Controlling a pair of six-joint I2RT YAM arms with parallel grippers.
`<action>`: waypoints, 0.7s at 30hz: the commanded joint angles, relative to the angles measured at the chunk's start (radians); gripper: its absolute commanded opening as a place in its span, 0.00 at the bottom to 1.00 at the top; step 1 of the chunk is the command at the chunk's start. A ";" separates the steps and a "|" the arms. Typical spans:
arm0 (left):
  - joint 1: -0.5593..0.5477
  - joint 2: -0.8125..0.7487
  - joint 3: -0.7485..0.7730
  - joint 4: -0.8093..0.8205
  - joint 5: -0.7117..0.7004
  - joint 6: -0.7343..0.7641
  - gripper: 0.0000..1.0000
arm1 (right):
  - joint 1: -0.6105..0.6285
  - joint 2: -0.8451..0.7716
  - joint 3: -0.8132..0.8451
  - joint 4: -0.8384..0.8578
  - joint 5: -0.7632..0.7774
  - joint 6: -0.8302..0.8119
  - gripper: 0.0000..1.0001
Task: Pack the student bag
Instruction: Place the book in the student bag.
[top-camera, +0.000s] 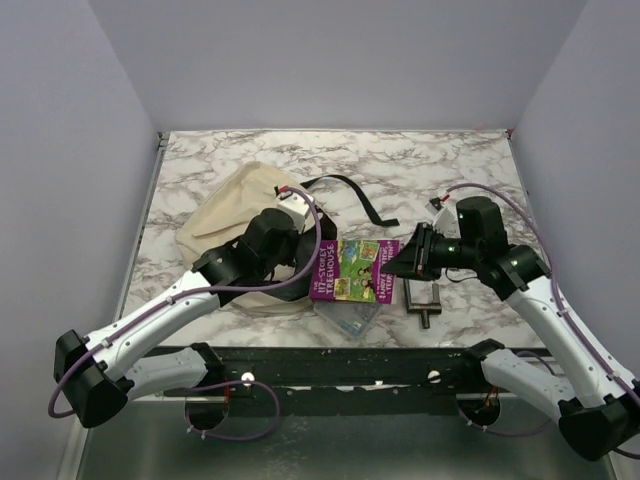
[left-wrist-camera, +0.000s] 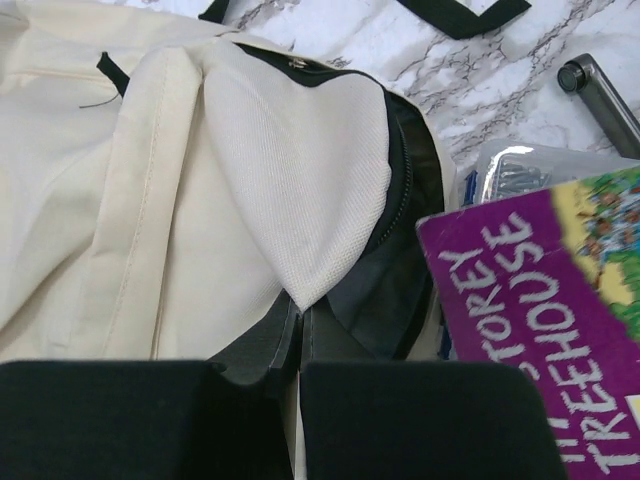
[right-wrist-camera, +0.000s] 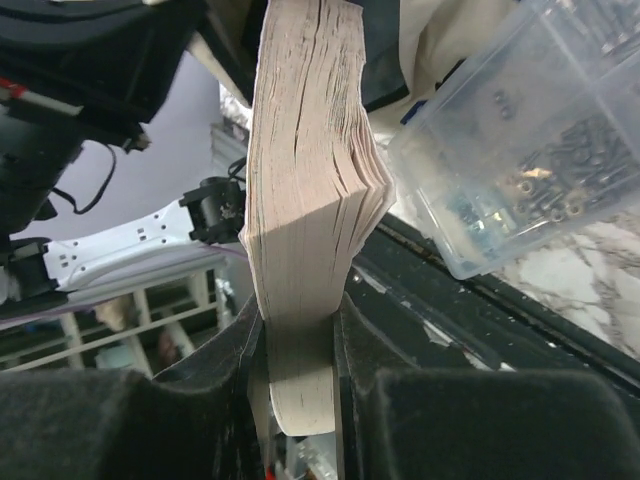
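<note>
The student bag (top-camera: 228, 218), cream with black straps, lies at the left middle of the marble table. In the left wrist view its mouth gapes, showing a pale mesh flap (left-wrist-camera: 300, 170) and dark lining. My left gripper (left-wrist-camera: 298, 335) is shut on the tip of that flap at the bag's (left-wrist-camera: 90, 200) opening edge. A purple "Treehouse" book (top-camera: 352, 268) is tilted just right of the bag's mouth, and my right gripper (top-camera: 398, 262) is shut on its right edge. In the right wrist view the book's page edges (right-wrist-camera: 305, 150) rise from between the fingers of the right gripper (right-wrist-camera: 298, 312).
A clear plastic box of small metal parts (top-camera: 350, 316) lies under the book's near edge, also seen as the clear box (right-wrist-camera: 530, 130). A metal tool (top-camera: 423, 298) rests to the book's right. A black strap (top-camera: 358, 198) trails behind the bag.
</note>
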 joint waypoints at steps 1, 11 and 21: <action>0.000 -0.063 0.058 0.071 0.066 0.135 0.00 | 0.008 0.052 -0.092 0.285 -0.183 0.123 0.01; 0.010 -0.062 0.114 0.017 0.166 0.130 0.00 | 0.187 0.227 -0.304 0.985 -0.009 0.456 0.00; 0.010 -0.052 0.186 -0.080 0.218 0.135 0.00 | 0.265 0.408 -0.417 1.452 0.306 0.498 0.00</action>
